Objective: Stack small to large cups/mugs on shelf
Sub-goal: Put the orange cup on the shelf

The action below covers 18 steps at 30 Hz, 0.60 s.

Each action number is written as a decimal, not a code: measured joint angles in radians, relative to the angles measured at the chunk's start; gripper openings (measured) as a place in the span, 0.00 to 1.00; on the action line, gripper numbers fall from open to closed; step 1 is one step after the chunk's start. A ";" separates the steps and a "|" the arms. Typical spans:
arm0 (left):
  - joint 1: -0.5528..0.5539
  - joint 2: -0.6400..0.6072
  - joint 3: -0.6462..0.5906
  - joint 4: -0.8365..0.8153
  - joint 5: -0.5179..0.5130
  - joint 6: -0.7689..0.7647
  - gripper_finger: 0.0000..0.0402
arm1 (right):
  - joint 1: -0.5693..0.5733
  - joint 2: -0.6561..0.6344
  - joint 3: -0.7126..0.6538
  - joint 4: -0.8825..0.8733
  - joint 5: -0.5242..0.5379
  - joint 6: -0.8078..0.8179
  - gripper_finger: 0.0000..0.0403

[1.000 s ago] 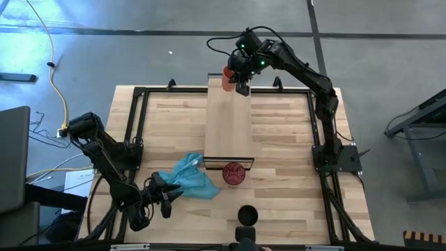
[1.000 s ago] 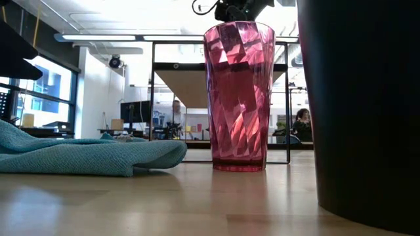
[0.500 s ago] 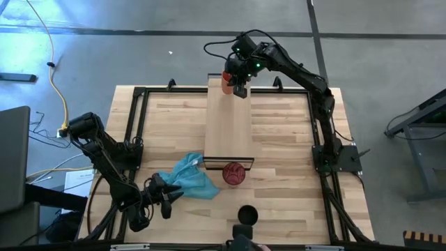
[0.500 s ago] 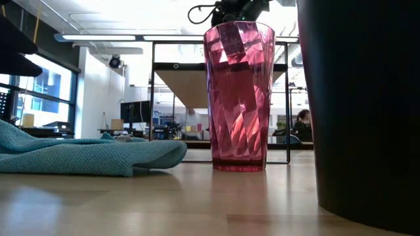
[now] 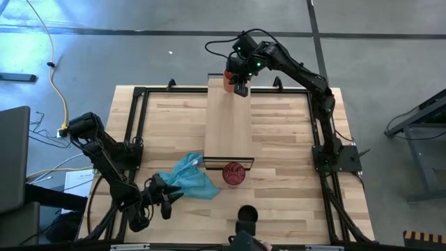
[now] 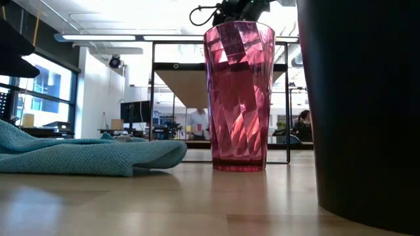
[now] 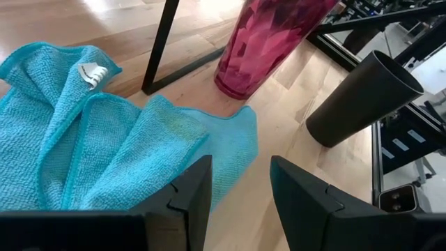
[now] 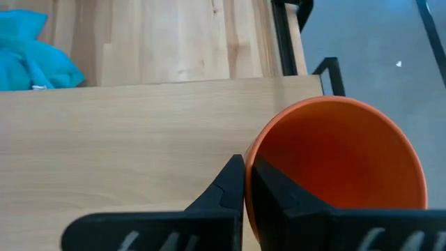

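My right gripper (image 5: 237,82) is over the far end of the pale wooden shelf (image 5: 230,122), shut on the small orange-red cup (image 5: 227,77), which fills the lower right of the right wrist view (image 8: 341,167). The see-through pinkish-red cup (image 5: 234,173) stands upright on its base on the tabletop, just past the shelf's black-framed near end; it also shows in the low view (image 6: 238,95). The black cup (image 5: 247,213) stands near the table's near edge. My left gripper (image 7: 240,188) is open, low at the near left, beside the light blue cloth (image 7: 104,139), with nothing between its fingers. My right gripper pinches the orange-red cup's wall at the rim (image 8: 251,164), one finger (image 8: 282,202) inside the cup and the other (image 8: 219,192) outside. The fingers come from above, pointing down. The cup is upright, mouth up, over the middle of the shelf's far end; whether its base rests there is hidden.
The light blue cloth (image 5: 189,178) lies crumpled on the tabletop left of the pinkish-red cup. A black metal frame (image 5: 139,94) runs around the slatted tabletop. The shelf plank sits raised on thin black legs (image 6: 153,98). Bare plank (image 8: 139,139) stretches toward the shelf's near end.
My right gripper, with the orange-red cup in it, has shifted slightly toward the table's left over the shelf's far end. The other cups and the cloth have stayed put.
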 joint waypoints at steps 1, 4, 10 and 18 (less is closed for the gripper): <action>0.000 0.000 0.000 0.000 0.000 0.000 0.33 | -0.001 0.000 0.000 0.001 0.000 0.000 0.00; 0.000 0.000 0.000 0.000 0.000 0.000 0.33 | -0.002 0.007 0.000 0.006 0.001 0.003 0.00; 0.000 0.000 0.000 0.002 0.004 0.000 0.33 | -0.002 0.033 0.000 0.004 -0.002 0.000 0.00; -0.001 0.000 0.000 0.011 0.012 0.000 0.33 | -0.002 0.047 0.000 0.003 -0.005 -0.002 0.00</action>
